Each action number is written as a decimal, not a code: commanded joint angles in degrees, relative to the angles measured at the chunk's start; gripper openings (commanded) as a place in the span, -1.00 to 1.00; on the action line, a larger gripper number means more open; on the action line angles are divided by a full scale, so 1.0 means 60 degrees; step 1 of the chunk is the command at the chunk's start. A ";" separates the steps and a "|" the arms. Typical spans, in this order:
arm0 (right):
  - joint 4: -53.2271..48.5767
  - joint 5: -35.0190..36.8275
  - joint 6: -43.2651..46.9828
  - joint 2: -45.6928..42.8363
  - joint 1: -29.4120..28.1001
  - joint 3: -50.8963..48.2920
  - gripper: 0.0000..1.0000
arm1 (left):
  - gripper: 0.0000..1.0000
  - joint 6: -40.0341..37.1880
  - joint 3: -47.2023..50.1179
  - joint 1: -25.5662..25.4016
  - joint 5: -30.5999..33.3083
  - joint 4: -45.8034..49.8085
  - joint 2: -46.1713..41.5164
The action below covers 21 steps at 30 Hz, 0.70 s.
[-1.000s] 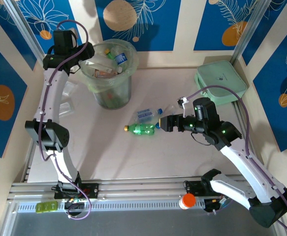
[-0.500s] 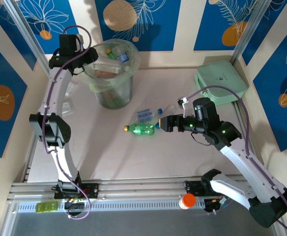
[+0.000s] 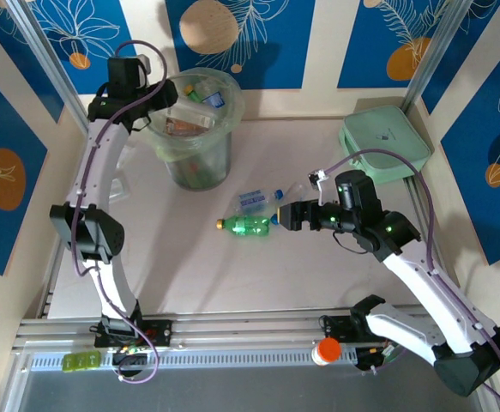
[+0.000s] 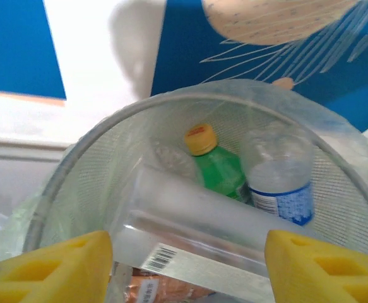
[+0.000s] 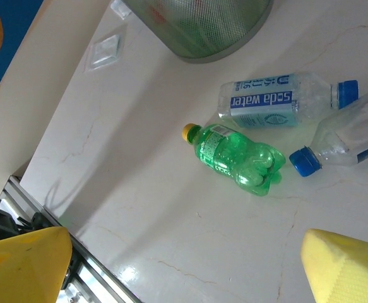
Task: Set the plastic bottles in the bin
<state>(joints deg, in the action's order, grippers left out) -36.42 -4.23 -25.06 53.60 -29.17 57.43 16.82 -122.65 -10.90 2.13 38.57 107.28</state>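
Three lie loose on the tabletop [image 3: 318,275]: a green bottle [image 5: 237,156] with a yellow cap, a soda water bottle [image 5: 272,101] just behind it, and a clear blue-capped bottle [image 5: 351,136] whose cap is just beside the green one's base. The right claw [image 3: 277,217] hovers near them, fingers wide apart and empty. Farther back on the left, the bin [image 3: 196,163] has several bottles in it; the left claw [image 4: 187,249] sits over its rim, partly apart around a clear barcoded container [image 4: 196,214], gripped or not I cannot tell

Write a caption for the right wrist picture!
Right gripper open above a green bottle and two clear bottles on the table.
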 commanded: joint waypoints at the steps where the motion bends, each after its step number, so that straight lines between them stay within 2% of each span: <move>1: 0.0142 0.0133 -0.0009 0.0060 0.0042 0.0230 0.87 | 0.12 -0.0713 -0.0296 -0.0472 0.0600 0.0164 -0.0159; 5: 0.0268 0.0238 -0.0111 0.0175 0.0042 0.0216 0.87 | -0.06 -0.0116 -0.0370 -0.0547 -0.0733 0.0228 0.0431; 7: 0.0355 0.0304 -0.0199 0.0239 0.0056 0.0186 0.86 | -0.08 0.0198 -0.0270 -0.0547 -0.1113 0.0101 0.0719; 12: 0.0387 0.0789 -0.0457 0.0493 0.0084 0.0120 0.84 | -0.08 0.0505 -0.0181 -0.0543 -0.1406 -0.0102 0.1454; 15: 0.0124 0.0566 -0.0693 0.0805 0.0202 0.0353 0.83 | -0.08 0.0535 -0.0169 -0.0544 -0.1496 -0.0035 0.1668; 21: 0.0010 0.0572 -0.0600 0.1007 0.0218 0.0700 0.83 | -0.06 0.0581 -0.0024 -0.0550 -0.1618 -0.0026 0.1397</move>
<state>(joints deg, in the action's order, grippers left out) -35.62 -1.23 -28.14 60.10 -28.10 59.24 19.44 -123.57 -14.41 -5.78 36.42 115.63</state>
